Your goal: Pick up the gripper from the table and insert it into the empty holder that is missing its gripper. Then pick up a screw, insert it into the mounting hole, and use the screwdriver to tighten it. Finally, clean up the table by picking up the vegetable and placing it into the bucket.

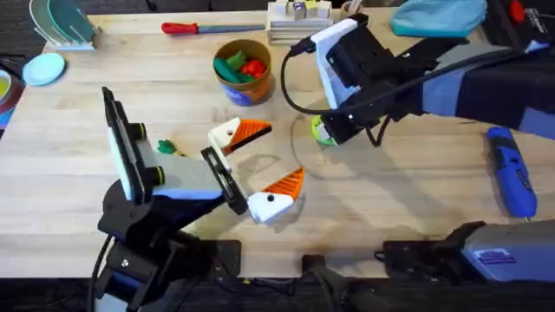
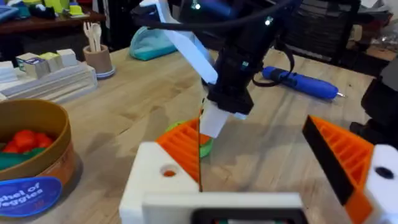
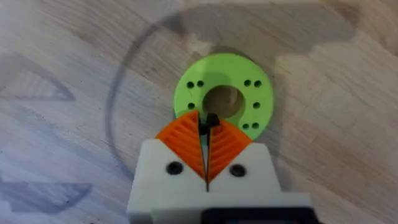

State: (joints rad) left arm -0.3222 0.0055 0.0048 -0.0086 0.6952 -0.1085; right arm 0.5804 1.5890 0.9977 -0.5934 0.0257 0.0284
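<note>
I log the wooden table (image 1: 78, 165) first. The bucket (image 1: 243, 71), with toy vegetables inside, stands beyond my left gripper (image 1: 257, 168), whose fingers are spread wide. The screwdriver (image 1: 201, 29) lies at the right side of the table. My right gripper (image 3: 206, 144) has its pads pinched on a small dark item I cannot identify, directly above a green disc (image 3: 224, 99). The vegetable (image 1: 166, 147) lies just beside my left arm.

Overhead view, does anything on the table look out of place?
The vegetable lies loose on the left half of the table, while other toy vegetables sit in the bucket. Nothing looks spilled or broken.
</note>
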